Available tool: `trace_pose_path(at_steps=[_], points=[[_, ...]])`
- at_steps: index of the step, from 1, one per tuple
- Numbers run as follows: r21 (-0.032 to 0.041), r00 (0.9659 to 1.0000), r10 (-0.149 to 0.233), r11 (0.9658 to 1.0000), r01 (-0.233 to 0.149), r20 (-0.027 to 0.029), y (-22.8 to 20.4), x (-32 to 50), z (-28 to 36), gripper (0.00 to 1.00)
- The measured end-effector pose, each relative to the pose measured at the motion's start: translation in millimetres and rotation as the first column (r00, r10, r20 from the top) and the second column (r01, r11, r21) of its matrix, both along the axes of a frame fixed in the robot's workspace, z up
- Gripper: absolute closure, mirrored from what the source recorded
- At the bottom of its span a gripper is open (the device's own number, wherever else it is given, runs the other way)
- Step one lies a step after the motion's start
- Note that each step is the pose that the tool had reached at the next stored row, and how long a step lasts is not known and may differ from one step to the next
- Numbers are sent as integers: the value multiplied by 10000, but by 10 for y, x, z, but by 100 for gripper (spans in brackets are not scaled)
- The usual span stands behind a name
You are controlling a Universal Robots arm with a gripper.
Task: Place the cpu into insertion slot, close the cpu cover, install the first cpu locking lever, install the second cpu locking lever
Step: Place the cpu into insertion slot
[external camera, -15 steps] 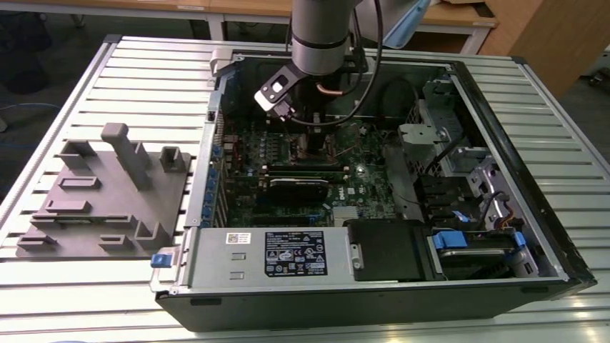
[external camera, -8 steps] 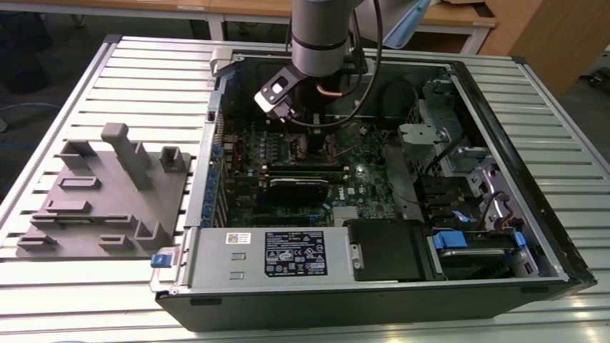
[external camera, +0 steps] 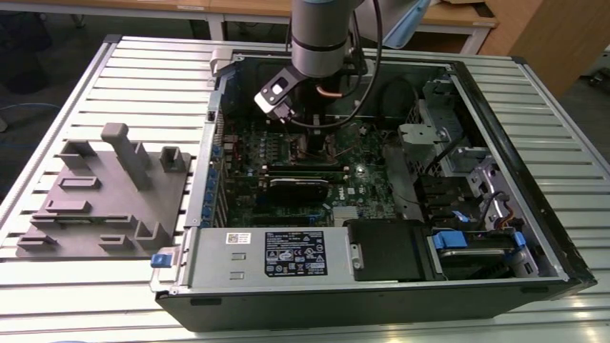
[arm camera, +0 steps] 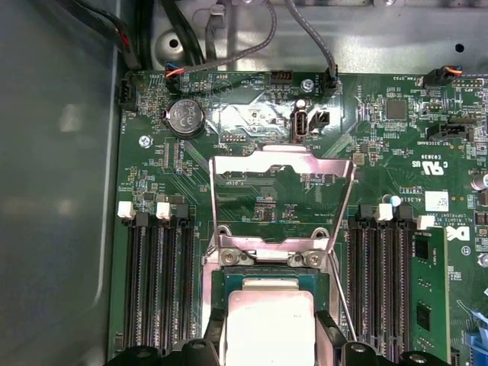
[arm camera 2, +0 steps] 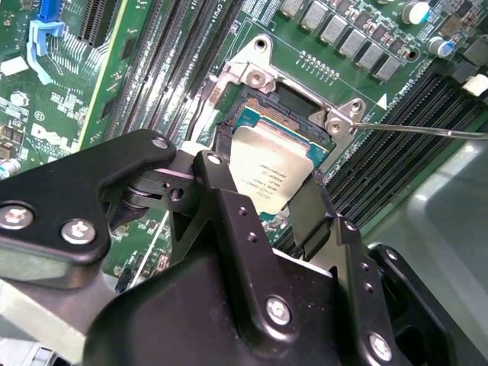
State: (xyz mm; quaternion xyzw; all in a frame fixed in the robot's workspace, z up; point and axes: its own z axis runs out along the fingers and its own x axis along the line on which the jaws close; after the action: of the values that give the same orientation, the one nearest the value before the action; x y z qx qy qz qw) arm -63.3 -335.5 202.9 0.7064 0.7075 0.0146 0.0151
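Gripping the cpu (arm camera 2: 267,171) by two opposite edges, the jaws hold it at the insertion slot (arm camera 2: 263,114) (seated or not, I can't tell); the cpu cover (arm camera: 252,160) lies open, a locking lever (arm camera 2: 427,130) unlatched.

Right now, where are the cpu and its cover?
cpu (arm camera 2: 271,171): second wrist view, middle of its silvery top.
cpu cover (arm camera: 236,162): first wrist view, free-end bar of the raised frame, opposite its hinge.
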Motion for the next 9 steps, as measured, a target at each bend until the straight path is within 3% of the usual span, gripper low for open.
trace_pose_path(at_steps=[9], points=[[1, 10000, 0, 10000, 0, 1, 0, -2, -16, 46]])
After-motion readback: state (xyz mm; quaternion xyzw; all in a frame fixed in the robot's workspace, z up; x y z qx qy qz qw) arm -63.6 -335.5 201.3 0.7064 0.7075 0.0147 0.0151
